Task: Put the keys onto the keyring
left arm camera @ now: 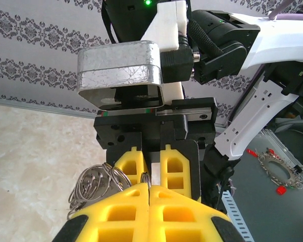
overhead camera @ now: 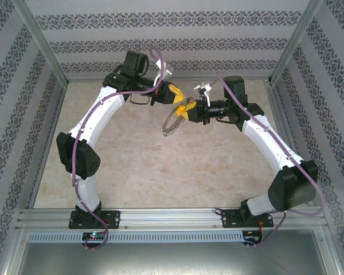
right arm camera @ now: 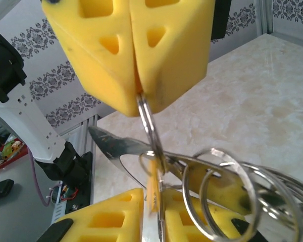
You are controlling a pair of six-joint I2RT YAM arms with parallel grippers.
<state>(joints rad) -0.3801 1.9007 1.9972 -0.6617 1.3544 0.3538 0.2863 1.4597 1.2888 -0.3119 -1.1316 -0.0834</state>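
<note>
Both grippers meet in mid-air above the table's far middle. My left gripper (overhead camera: 179,97) (left arm camera: 149,187) is shut on the thin silvery wire of the keyring (overhead camera: 171,125) (right arm camera: 150,126). The ring's bundle of loops and small metal keys (left arm camera: 93,184) hangs beside the left fingers. A flat silvery blade-shaped piece (right arm camera: 116,146) lies across behind the wire. My right gripper (overhead camera: 187,110) (right arm camera: 154,199) faces the left one, its jaws narrow around the key (right arm camera: 152,186). The key's yellow head stands edge-on right against the ring wire, and its silver blade runs down between the fingers.
The marbled tabletop (overhead camera: 137,166) lies well below both grippers. Patterned walls and aluminium posts (overhead camera: 43,46) enclose the cell. An aluminium rail (overhead camera: 172,220) runs along the near edge. A separate metal ring with red bits (left arm camera: 278,169) lies on a grey surface outside.
</note>
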